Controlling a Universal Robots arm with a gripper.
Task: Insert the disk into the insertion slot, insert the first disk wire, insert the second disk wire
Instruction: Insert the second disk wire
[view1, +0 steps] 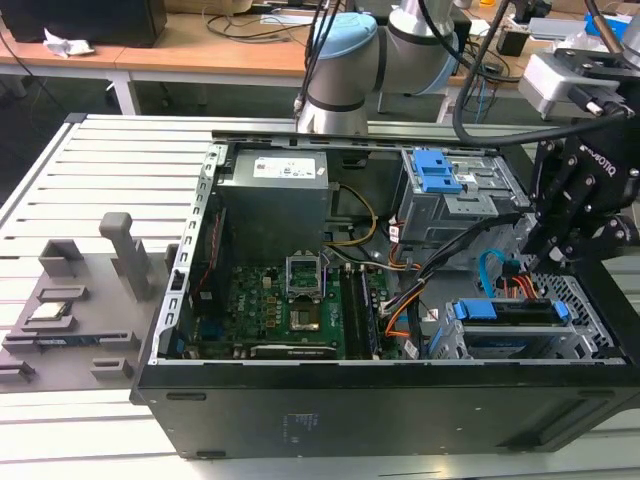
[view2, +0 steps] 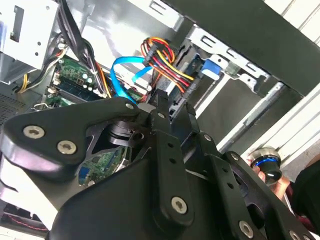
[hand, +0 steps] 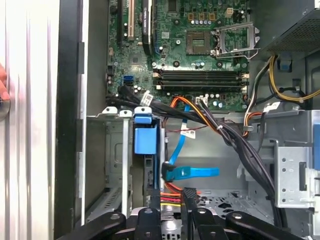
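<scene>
gripper (view2: 167, 105) is slightly open above the first disk wire (view2: 167, 65) right by the disk (view1: 505, 312)
if it's going in tilted, it's probably jamming or slipping out

Bright even light, soft shadows, possibly mild glare

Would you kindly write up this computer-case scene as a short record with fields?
setting: open computer case on a slatted table
disk: sits in the silver drive cage, with its blue carrier showing
gripper: at the disk's end, slightly open and empty, short of the red-orange wire bundle near its plug
blue cable: looped beside the wire bundle
</scene>
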